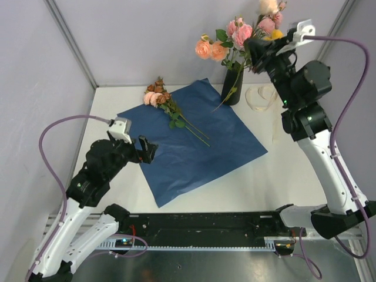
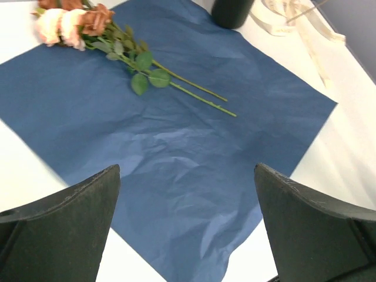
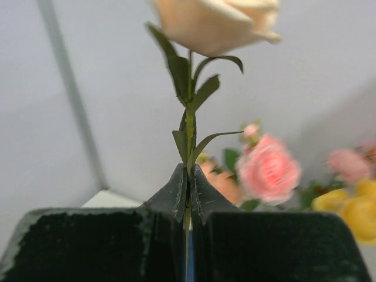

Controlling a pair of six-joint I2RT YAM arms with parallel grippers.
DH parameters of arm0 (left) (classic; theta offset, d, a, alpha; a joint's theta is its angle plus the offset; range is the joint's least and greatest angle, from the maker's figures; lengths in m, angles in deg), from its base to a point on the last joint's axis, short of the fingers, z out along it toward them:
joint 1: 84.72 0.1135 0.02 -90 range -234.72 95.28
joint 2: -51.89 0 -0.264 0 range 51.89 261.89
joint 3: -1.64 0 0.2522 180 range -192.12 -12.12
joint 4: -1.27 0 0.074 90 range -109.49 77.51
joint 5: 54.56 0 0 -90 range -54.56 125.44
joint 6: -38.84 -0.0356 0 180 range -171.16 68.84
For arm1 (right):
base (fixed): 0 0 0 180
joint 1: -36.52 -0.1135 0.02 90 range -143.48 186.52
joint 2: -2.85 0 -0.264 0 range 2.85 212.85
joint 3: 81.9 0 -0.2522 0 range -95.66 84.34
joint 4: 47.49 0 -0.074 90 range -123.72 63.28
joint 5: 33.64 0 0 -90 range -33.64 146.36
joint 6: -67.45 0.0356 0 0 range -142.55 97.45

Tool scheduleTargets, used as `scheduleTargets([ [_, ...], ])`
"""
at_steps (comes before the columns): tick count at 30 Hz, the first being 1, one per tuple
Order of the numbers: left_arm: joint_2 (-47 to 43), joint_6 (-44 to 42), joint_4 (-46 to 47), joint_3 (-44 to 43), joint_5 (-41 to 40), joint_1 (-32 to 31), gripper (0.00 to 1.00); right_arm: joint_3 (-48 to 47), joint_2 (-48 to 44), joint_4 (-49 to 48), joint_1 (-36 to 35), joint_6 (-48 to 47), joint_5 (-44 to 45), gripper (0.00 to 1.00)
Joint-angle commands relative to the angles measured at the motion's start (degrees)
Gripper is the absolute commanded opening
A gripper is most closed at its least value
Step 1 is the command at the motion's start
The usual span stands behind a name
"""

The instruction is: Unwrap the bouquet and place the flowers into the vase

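The bouquet's blue paper [image 1: 194,147] lies spread flat on the table, with a few pink and brownish-red flowers [image 1: 157,94] resting on its far left corner, stems pointing inward. The black vase [image 1: 232,88] stands at the paper's far corner and holds pink and peach roses [image 1: 226,41]. Above the vase, my right gripper [image 1: 258,50] is shut on the green stem [image 3: 189,126] of a peach rose [image 3: 214,20]. My left gripper [image 2: 187,170] hangs open over the paper's [image 2: 176,153] near left part, with nothing between its fingers.
The cream ribbon [image 1: 261,97] lies loose on the table just right of the vase. Grey walls close in the back and both sides. A black rail [image 1: 200,226] runs along the near edge between the arm bases.
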State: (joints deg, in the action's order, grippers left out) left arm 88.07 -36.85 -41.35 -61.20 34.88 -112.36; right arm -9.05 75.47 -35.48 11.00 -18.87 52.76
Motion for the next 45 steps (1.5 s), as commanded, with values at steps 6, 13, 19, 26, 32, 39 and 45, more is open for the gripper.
scheduleTargets([
  [6,-5.76,-2.52,0.18,1.41,-8.74,-0.31,1.0,-13.28,10.11,-1.95,4.76,-12.31,12.48,0.0],
  [13,-6.05,-2.32,0.17,1.43,-8.06,-0.31,1.0,-19.15,15.99,-6.02,7.43,-11.69,12.46,0.0],
  [19,-6.5,-2.21,0.18,1.57,-8.43,-0.31,1.0,-27.97,23.21,-5.52,8.64,-12.21,12.76,0.0],
  [26,-6.82,-2.26,0.2,1.7,-8.96,-0.31,1.0,-32.37,28.35,-9.46,9.36,-13.69,14.89,0.0],
  [32,-6.97,-2.35,0.13,1.62,-9.06,-0.32,1.0,-36.17,32.76,-9.79,10.66,-11.05,14.76,0.0],
  [39,-7.3,-2.43,0.2,1.71,-9.39,-0.3,1.0,-38.84,38.0,-11.94,11.33,-11.15,15.16,0.0],
  [45,-7.63,-2.44,0.17,1.78,-9.63,-0.31,1.0,-40.73,41.76,-13.8,11.77,-11.27,15.81,0.0],
])
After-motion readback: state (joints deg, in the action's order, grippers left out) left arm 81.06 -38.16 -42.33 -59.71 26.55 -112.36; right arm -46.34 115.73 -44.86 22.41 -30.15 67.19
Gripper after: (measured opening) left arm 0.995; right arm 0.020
